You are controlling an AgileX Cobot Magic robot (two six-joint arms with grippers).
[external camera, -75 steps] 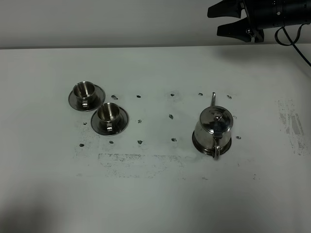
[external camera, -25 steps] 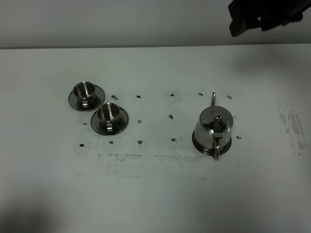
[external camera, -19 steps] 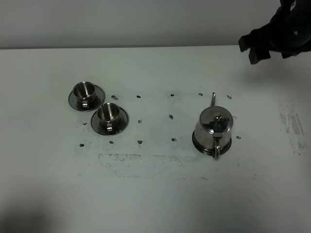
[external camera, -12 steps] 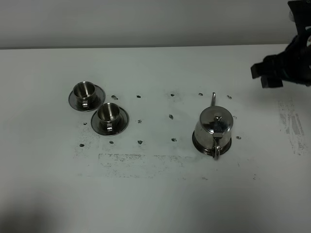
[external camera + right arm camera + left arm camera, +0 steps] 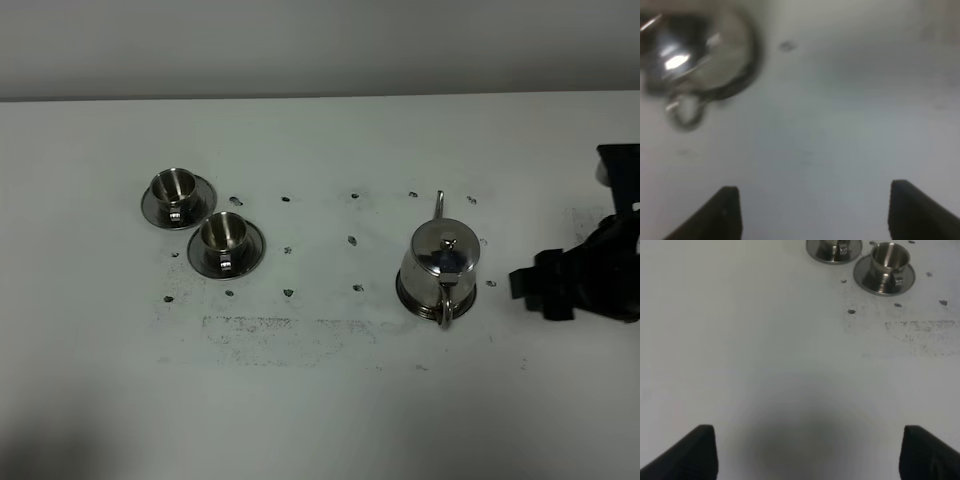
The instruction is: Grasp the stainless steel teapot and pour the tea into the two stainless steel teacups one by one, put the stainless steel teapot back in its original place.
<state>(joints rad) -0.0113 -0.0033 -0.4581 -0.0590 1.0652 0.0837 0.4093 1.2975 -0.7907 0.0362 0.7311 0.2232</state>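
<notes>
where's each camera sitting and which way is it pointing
Exterior high: above the table, looking down on the cups and teapot; the right gripper shows at the right edge.
Left wrist: on the left arm, facing across bare table toward the cups; the open left gripper shows.
Right wrist: on the right arm, low beside the blurred teapot; open tips show.
Shared: high and left wrist see both cups; high and right wrist see the teapot.

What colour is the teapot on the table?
Shiny, mirror-like silver steel. The teapot shows best in the exterior high view.
</notes>
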